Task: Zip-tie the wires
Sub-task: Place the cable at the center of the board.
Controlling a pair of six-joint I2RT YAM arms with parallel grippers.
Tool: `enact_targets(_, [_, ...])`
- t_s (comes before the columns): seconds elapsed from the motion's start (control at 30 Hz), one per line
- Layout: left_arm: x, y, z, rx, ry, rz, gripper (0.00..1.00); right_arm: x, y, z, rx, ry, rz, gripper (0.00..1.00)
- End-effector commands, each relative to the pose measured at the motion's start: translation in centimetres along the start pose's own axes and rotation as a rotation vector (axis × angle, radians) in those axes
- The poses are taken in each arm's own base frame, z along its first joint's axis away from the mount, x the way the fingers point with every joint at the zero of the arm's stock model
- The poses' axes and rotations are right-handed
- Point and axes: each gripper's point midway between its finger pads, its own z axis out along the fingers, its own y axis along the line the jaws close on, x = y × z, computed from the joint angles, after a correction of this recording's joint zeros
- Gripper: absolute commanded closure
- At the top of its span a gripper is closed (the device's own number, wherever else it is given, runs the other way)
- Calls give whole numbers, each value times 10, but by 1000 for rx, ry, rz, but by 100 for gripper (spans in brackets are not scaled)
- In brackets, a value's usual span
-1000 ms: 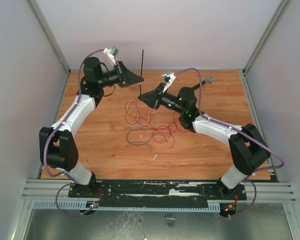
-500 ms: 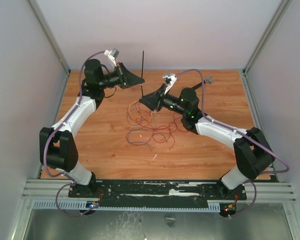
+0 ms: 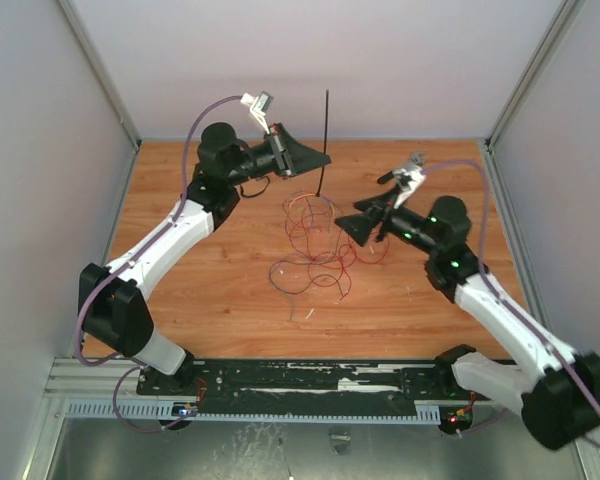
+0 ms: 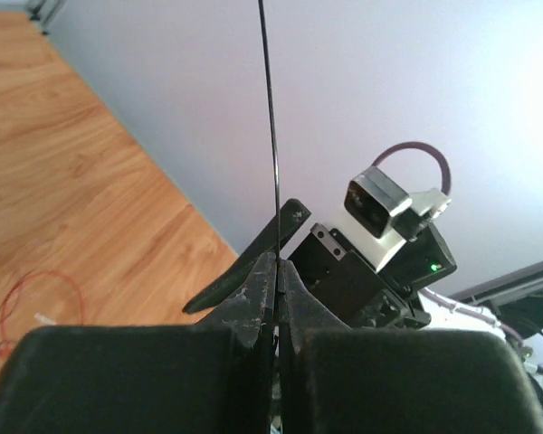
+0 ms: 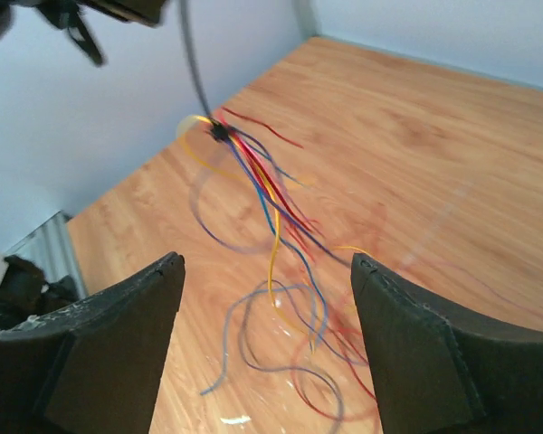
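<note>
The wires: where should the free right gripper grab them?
Probably just below the zip tie loop, where the wires hang bunched together; lower down they fan into loose loops. Come from the right side, with the open right gripper straddling the bunch.

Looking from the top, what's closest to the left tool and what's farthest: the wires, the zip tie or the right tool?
1. zip tie: pinched in the left tool, sticking up.
2. wires: gathered at the tie's lower end, mid-table.
3. right tool: off to the right, beside the wires.
</note>
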Motion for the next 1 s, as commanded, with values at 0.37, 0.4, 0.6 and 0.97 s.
enact_targets(0.37, [-20, 24, 52, -56, -143, -47, 100, -47, -46, -93, 403, -100, -104, 13])
enact_targets(0.4, [-19, 44, 48, -79, -146, -79, 100, -46, -46, -92, 401, -101, -95, 13])
enact_targets(0.6, [-7, 138, 25, -157, -160, -148, 100, -32, -55, -88, 409, -66, -74, 12])
enact_targets(0.97, [2, 249, 6, -307, -188, -167, 100, -24, -73, -85, 459, -44, -72, 11])
